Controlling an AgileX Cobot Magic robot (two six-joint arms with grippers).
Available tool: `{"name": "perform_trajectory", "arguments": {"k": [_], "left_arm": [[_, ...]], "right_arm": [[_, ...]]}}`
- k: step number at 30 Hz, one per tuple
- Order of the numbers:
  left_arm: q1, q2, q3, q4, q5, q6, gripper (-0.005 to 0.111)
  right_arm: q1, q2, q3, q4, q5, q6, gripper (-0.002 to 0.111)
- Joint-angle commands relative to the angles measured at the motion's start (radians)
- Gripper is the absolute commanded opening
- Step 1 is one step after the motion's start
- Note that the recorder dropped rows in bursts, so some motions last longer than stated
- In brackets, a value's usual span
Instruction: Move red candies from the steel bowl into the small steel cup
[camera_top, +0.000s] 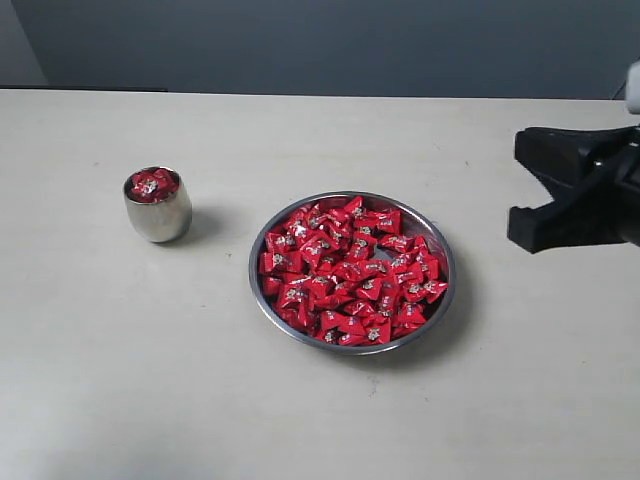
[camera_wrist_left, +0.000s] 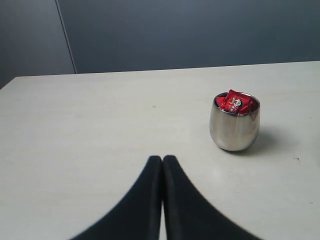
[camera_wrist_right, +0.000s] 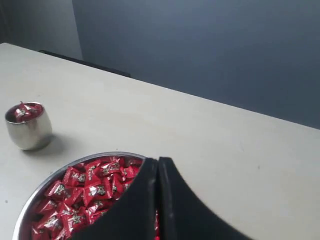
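The steel bowl (camera_top: 253, 285) sits mid-table, heaped with red candies (camera_top: 350, 270). Left of it stands the small steel cup (camera_top: 158, 218), filled to the brim with red candies (camera_top: 152, 185). My right gripper (camera_top: 522, 225) hovers to the right of the bowl, apart from it, shut with nothing in it. In the right wrist view its tips (camera_wrist_right: 159, 160) are over the bowl's rim (camera_wrist_right: 75, 165), with the cup (camera_wrist_right: 29, 131) beyond. My left gripper (camera_wrist_left: 162, 158) is shut and empty, short of the cup (camera_wrist_left: 234, 132). The exterior view does not show it.
The pale table (camera_top: 320, 420) runs to a dark wall (camera_top: 320, 40) at the back. Bare tabletop lies between the cup and the bowl and in front of both.
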Motion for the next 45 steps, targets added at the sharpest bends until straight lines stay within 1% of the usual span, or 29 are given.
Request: {"name": "perform_trajectory", "arguments": {"k": [1,4,8,12,16,26,32,45], "left_arm": [[0.001,-0.004,0.004,-0.006,-0.002,-0.002,0.0],[0.001,-0.004,0.004,-0.006,-0.002,-0.002,0.0],[0.001,-0.004,0.004,-0.006,-0.002,-0.002,0.0],[0.001,-0.004,0.004,-0.006,-0.002,-0.002,0.0],[0.001,-0.004,0.004,-0.006,-0.002,-0.002,0.0],[0.001,-0.004,0.004,-0.006,-0.002,-0.002,0.0],[0.001,-0.004,0.004,-0.006,-0.002,-0.002,0.0],[0.001,-0.004,0.004,-0.006,-0.002,-0.002,0.0]], "right_arm": [[-0.13,-0.141,0.001,-0.042,0.162,-0.009,-0.001],[-0.234,-0.224,0.009,-0.06,0.225,-0.009,-0.001],[-0.335,-0.321,0.071,-0.06,0.214,-0.009,-0.001],[-0.381,-0.432,0.158,-0.08,0.158,-0.011,-0.001],[-0.419,-0.532,0.227,-0.111,0.153,-0.016,-0.001],[-0.423,-0.697,0.322,-0.111,0.15,-0.016,-0.001],[-0.505,-0.82,0.371,-0.102,0.166,-0.016,-0.001],[-0.514,-0.835,0.37,-0.152,0.203,-0.016,-0.001]]}}
